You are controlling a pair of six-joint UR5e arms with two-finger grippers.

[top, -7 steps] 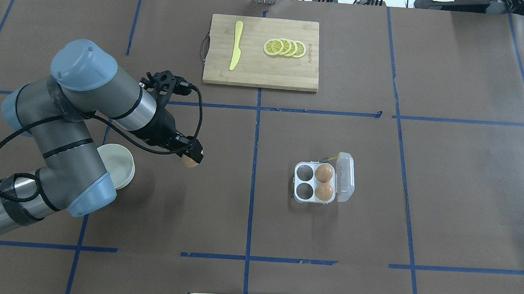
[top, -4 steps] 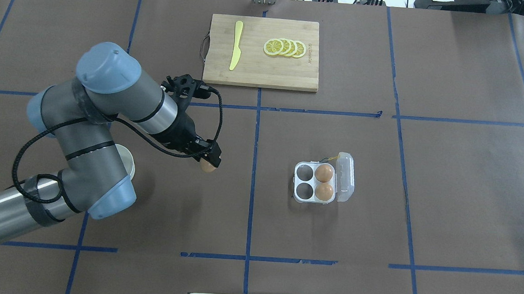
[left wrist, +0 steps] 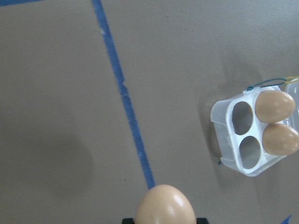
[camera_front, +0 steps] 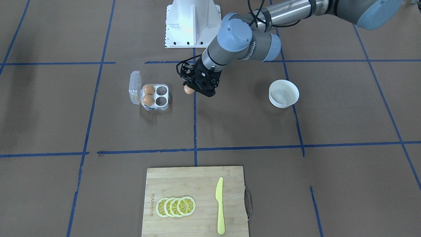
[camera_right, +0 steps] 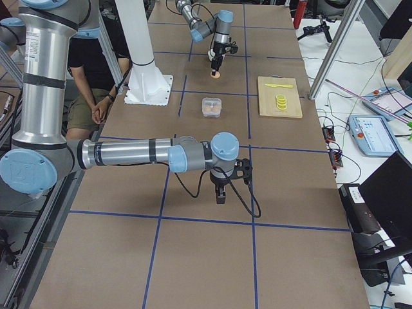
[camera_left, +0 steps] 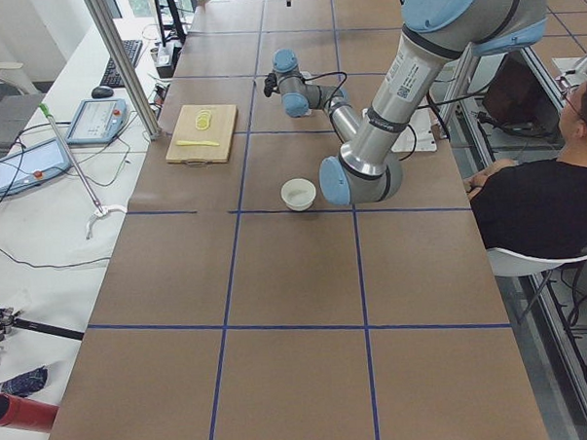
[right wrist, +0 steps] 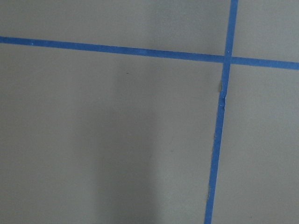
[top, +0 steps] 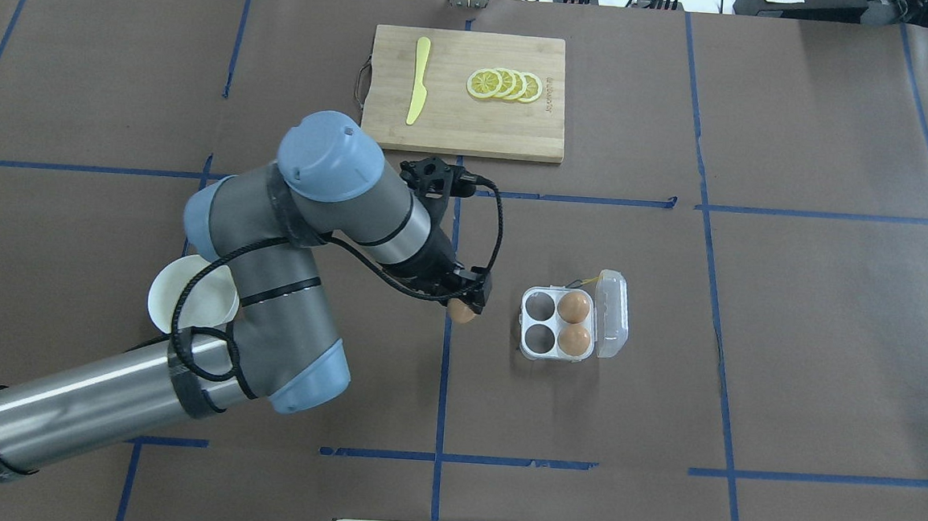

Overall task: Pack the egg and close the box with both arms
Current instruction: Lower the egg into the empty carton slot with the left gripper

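Egg (top: 461, 312) carried nearer the open box (top: 557, 324)
The left arm (top: 330, 204) has swung away from the bowl (top: 187, 308); its jaws grip the egg above the worktop (top: 789, 353), near the box's empty cells. Whether the right arm (camera_right: 129, 153) has its jaws parted, I cannot tell.

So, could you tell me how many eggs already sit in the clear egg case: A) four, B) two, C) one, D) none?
B: two brown eggs fill the lid-side cells of the egg case; the left gripper carries a third egg.
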